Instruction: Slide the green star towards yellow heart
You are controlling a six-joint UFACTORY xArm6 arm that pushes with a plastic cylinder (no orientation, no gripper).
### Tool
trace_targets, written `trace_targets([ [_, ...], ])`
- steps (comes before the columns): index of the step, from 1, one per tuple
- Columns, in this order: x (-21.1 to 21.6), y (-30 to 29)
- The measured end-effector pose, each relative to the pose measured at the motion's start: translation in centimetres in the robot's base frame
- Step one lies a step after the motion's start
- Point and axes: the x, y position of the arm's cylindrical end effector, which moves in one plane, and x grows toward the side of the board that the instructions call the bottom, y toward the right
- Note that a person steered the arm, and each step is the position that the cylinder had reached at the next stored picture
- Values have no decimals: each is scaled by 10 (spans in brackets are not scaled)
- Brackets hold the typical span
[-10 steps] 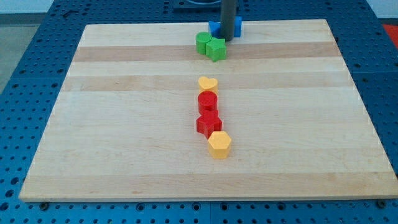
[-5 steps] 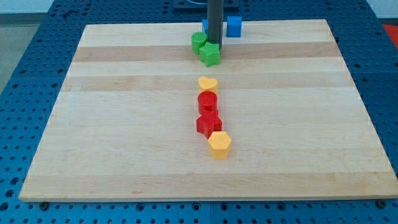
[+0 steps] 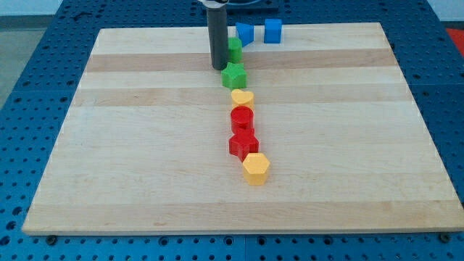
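Note:
The green star (image 3: 233, 75) lies near the view's top centre, just above the yellow heart (image 3: 242, 98) and close to touching it. My tip (image 3: 220, 68) is at the star's upper left, right beside it. The dark rod partly hides a second green block (image 3: 235, 49), whose shape I cannot make out, just above the star.
Below the heart a column runs down the view: a red cylinder (image 3: 241, 117), a red star (image 3: 243, 143) and a yellow hexagon (image 3: 255, 168). Two blue blocks (image 3: 245, 32) (image 3: 272, 30) sit at the board's top edge. The wooden board (image 3: 130, 145) lies on a blue pegboard table.
My tip moved left and down the view. The green star slid down from beside the other green block to just above the yellow heart.

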Motion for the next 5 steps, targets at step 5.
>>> trace_targets([
  [5,27,18],
])
